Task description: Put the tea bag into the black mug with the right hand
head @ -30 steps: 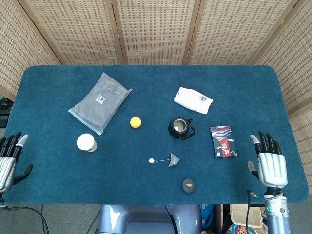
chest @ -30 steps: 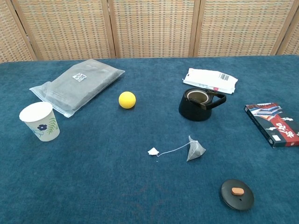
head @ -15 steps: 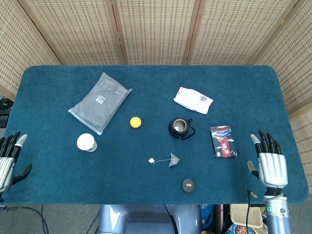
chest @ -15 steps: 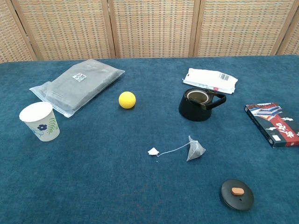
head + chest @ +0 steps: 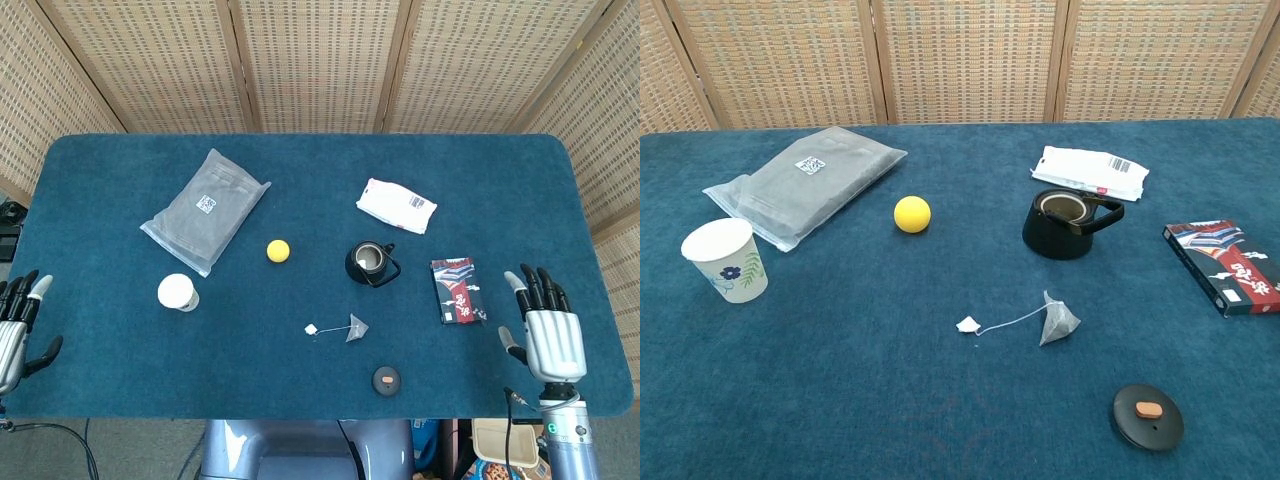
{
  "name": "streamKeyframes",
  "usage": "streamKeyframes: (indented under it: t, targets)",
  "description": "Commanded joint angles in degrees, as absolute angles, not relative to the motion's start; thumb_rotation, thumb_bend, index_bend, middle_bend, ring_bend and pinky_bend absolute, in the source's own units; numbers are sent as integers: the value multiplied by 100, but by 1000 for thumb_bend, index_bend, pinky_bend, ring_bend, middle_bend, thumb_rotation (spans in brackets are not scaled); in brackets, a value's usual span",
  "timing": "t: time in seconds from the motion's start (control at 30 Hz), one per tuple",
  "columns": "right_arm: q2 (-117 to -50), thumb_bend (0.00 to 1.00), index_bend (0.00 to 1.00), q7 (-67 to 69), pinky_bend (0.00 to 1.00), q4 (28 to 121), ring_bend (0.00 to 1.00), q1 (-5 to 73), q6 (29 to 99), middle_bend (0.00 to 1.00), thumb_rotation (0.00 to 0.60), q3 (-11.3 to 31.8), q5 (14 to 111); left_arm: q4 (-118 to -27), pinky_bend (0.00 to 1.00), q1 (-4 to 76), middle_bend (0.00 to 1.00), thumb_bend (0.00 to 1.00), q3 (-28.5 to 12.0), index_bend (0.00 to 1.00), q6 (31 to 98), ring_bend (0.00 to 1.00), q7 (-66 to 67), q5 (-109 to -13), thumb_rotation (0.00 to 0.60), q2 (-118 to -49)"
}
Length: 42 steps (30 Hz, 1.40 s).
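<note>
Right hand (image 5: pixel 545 335), fingers spread and empty at lower right, sits well right of tea bag (image 5: pixel 357 327), which lies below black mug (image 5: pixel 369 262).

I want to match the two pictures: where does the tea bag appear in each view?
Head view: tea bag lies below centre, nearer the robot than the black mug.
Chest view: tea bag lies right of centre.
Shared landmark: the black mug, just beyond it.
</note>
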<state>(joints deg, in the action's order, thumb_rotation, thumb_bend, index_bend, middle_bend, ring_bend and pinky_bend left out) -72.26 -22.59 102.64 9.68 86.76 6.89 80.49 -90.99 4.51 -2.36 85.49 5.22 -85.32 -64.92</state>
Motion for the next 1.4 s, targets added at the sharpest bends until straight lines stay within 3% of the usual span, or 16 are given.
streamKeyframes:
  t: [0.03, 0.23, 0.43, 0.57, 0.9, 1.2, 1.4]
  targets:
    - [-7032, 424, 164, -1993, 203, 10473, 39, 1171, 8414, 177, 600, 738, 8293, -9106, 0, 470, 0, 355, -245, 0, 8513, 0, 536, -8507, 600, -6494]
    - [-6771, 424, 165, -1630, 203, 10826, 45, 1715, 7691, 205, 600, 913, 8495, -9076, 0, 503, 0, 356, -271, 0, 8429, 0, 593, -8409, 600, -6493]
    - [-6813, 424, 165, -1523, 231, 10977, 196, 2240, 7047, 325, 600, 1059, 8546, -9063, 0, 515, 0, 356, -313, 0, 8381, 0, 637, -8290, 600, -6453]
    - [-6916, 422, 165, -1552, 318, 11010, 314, 2589, 6611, 414, 600, 1137, 8460, -9039, 0, 518, 0, 355, -354, 0, 8369, 0, 633, -8205, 600, -6427]
    - [-7354, 417, 267, -1531, 673, 10804, 617, 3383, 5656, 676, 600, 1341, 7883, -8930, 0, 573, 0, 355, -469, 0, 8258, 0, 613, -7973, 600, -6380]
    - [-7973, 416, 371, -2078, 805, 10263, 782, 4065, 5000, 830, 600, 1304, 7201, -8901, 0, 684, 0, 355, -600, 0, 8125, 0, 679, -7771, 600, -6367]
    - [-8307, 416, 401, -2562, 880, 10064, 859, 4352, 4878, 881, 600, 1200, 6717, -8896, 0, 742, 0, 355, -618, 0, 8032, 0, 708, -7700, 600, -6400]
